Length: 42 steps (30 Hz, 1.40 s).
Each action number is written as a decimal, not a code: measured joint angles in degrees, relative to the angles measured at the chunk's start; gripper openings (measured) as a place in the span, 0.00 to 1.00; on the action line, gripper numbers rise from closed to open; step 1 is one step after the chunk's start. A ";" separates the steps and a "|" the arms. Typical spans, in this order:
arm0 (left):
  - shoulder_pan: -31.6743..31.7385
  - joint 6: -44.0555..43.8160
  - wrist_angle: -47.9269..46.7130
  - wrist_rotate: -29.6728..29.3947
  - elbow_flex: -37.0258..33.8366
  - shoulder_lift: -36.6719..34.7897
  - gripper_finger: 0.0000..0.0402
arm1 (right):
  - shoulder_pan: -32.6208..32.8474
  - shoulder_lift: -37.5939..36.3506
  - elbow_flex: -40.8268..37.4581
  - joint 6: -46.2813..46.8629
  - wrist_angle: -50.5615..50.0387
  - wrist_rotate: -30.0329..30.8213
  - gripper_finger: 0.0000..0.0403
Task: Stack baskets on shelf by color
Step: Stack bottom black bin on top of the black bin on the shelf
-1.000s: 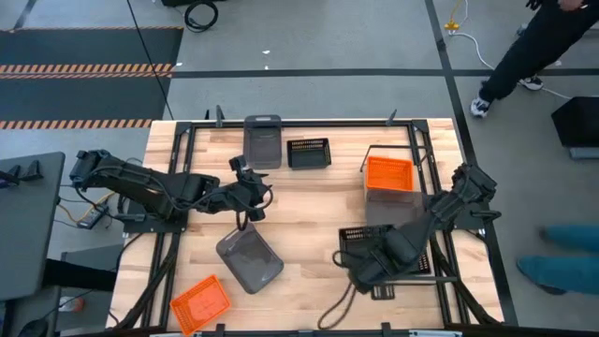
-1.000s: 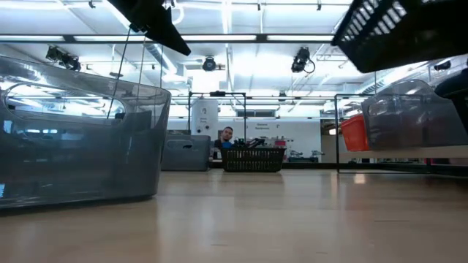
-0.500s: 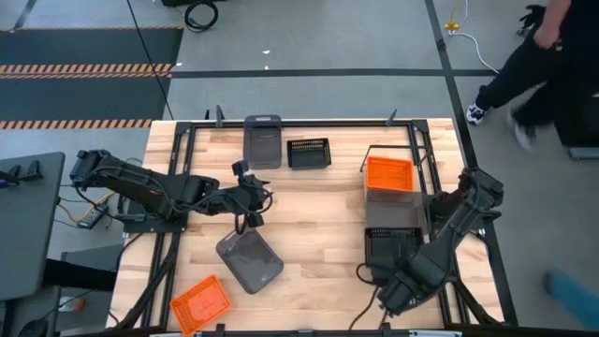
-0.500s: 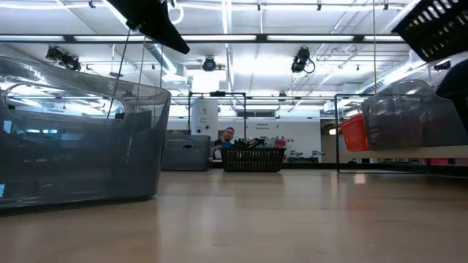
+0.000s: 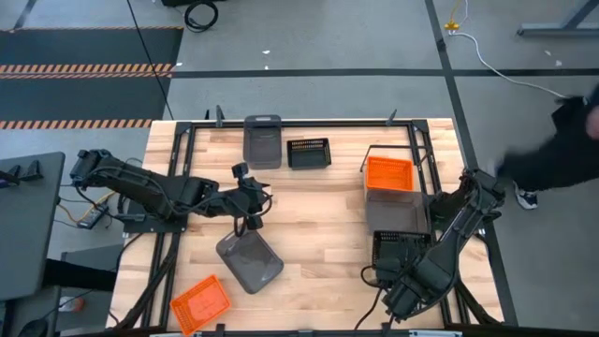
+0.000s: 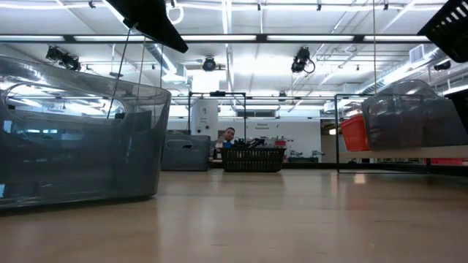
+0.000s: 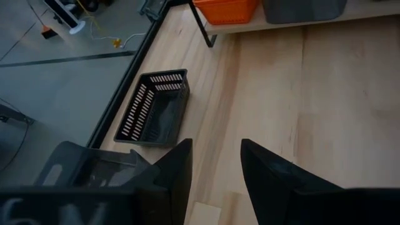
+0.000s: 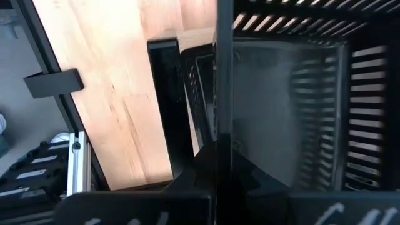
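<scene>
The right gripper (image 5: 401, 281) sits at about five o'clock on the tabletop, its fingers pinched tight on the wall of a black slatted plastic basket (image 5: 401, 251), which it holds at the near end of the light wooden shelf with the thin dark metal frame (image 5: 418, 192). In the right wrist view that wall (image 8: 224, 75) runs between the closed fingers, with a second black slatted basket beneath it.

On the shelf, at three o'clock, stand a bright orange plastic basket (image 5: 388, 173) and, just beside it, a solid dark grey basket (image 5: 395, 216).

The left gripper (image 5: 250, 217) hangs near the table's centre with its fingers (image 7: 178, 169) a narrow gap apart, holding nothing.

A tilted dark grey basket (image 5: 249, 259) lies at seven o'clock, another orange basket (image 5: 200, 302) at the near left corner. At twelve o'clock stand a third grey basket (image 5: 263, 140) and a black slatted basket (image 5: 308, 153).
</scene>
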 joint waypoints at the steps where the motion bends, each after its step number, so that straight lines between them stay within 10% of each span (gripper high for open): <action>1: -0.18 0.00 0.02 0.00 0.00 0.00 0.35 | 0.10 0.00 0.00 0.52 -0.02 -0.13 0.02; 42: -0.96 -0.46 0.03 -0.01 0.00 0.00 0.33 | 3.31 -5.94 -8.76 3.56 1.38 7.29 0.03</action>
